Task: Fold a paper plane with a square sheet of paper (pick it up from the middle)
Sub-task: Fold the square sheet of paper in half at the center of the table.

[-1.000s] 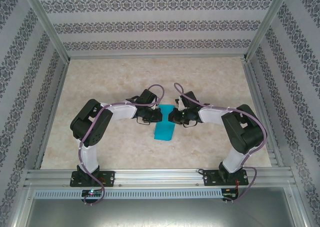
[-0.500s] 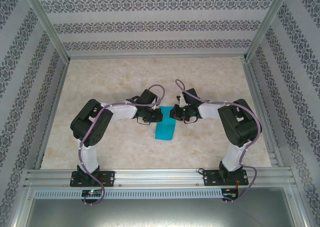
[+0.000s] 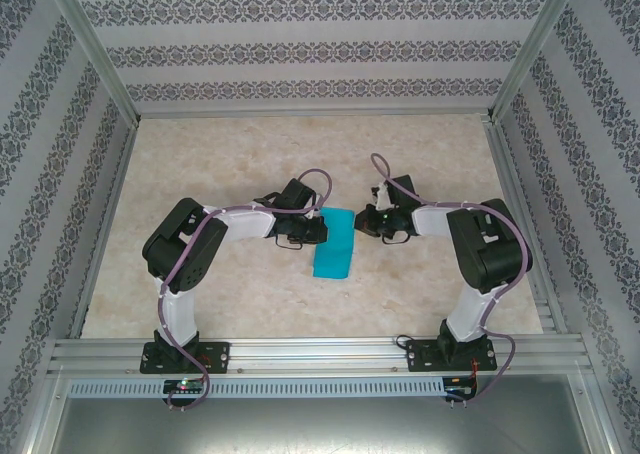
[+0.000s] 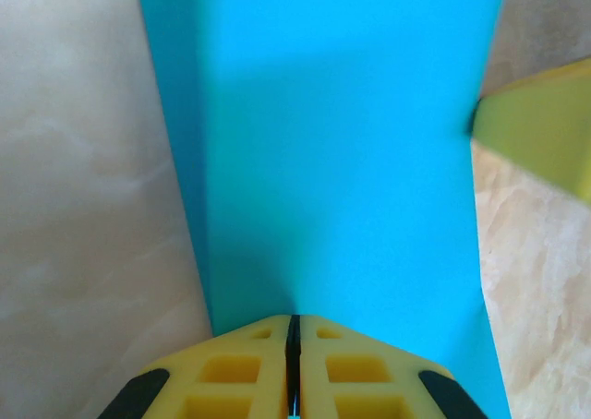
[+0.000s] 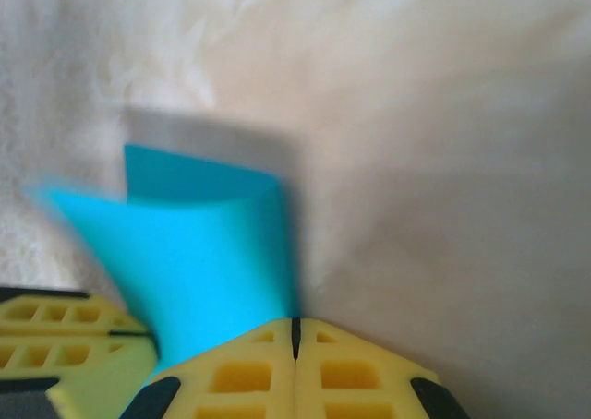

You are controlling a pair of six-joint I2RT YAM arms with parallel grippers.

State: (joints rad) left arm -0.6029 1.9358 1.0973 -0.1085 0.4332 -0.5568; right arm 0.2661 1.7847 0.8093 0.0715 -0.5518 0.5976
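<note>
The square sheet of paper (image 3: 335, 254) is teal-blue and shows as a narrow folded oblong on the marble table, long side running toward me. My left gripper (image 3: 322, 230) is shut on its left edge near the far end. In the left wrist view the paper (image 4: 332, 161) stretches ahead from the shut left gripper (image 4: 294, 319), with a teal sliver between the jaws. My right gripper (image 3: 360, 222) is shut just off the sheet's right edge. In the right wrist view the curved paper (image 5: 203, 253) ends at the right gripper (image 5: 295, 322); I cannot tell whether any paper is pinched there.
The marble table (image 3: 230, 164) is walled by patterned panels and aluminium posts. A metal rail (image 3: 320, 352) runs along the near edge by both arm bases. One right finger (image 4: 540, 133) touches the paper's edge in the left wrist view. The left fingers (image 5: 65, 354) sit low left in the right wrist view.
My right gripper has drawn back to the right, from the sheet's right edge to just off it. The paper's far end, pinched narrow before, now lies wider. The left gripper stayed put.
</note>
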